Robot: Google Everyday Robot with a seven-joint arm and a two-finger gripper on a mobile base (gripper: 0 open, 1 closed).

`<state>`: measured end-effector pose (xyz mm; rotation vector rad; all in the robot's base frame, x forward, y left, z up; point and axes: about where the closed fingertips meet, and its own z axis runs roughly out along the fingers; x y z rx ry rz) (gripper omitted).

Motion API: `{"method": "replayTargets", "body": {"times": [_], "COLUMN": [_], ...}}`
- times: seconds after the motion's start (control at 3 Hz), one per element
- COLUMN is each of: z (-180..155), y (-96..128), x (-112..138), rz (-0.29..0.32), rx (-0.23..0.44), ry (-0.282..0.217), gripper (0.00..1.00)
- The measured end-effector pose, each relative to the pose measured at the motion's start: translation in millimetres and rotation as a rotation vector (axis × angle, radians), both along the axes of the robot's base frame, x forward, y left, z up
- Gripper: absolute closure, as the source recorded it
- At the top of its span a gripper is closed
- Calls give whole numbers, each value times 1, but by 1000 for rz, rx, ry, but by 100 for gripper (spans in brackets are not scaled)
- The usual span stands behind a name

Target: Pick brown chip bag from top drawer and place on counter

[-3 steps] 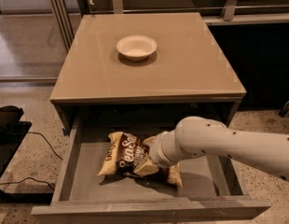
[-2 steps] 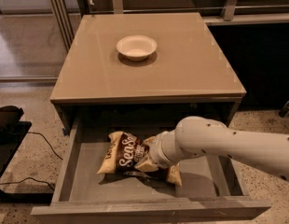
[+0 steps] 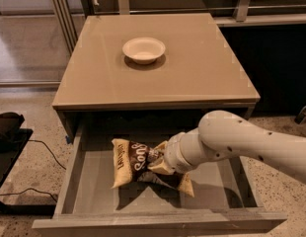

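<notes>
The brown chip bag (image 3: pixel 129 165) hangs crinkled in my gripper, just off the floor of the open top drawer (image 3: pixel 92 197), its cream ends pointing left and right. My gripper (image 3: pixel 161 163) is down in the drawer at the bag's right half, at the end of the white arm that comes in from the right. The gripper's fingers show in front of the wrist, pinching the bag. The bag's right end is bunched up under the wrist. The tan counter (image 3: pixel 197 65) lies above and behind the drawer.
A cream bowl (image 3: pixel 143 49) stands at the back middle of the counter. Black equipment with cables (image 3: pixel 7 137) sits on the speckled floor at the left. A glass partition stands at the back left and dark cabinets at the back right.
The bag has shifted and turned a little under the gripper, showing more of its white lettering. The arm has moved up a little.
</notes>
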<state>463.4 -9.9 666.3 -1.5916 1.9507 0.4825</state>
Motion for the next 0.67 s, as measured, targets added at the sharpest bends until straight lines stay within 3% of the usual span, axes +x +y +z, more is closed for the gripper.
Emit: {"method": "replayTargets", "body": {"times": [0.67], "z": [87], "y": [-39], "x": [-13], "rz": [54], "rx": [79], "ry": [-43], "gripper": [100]}}
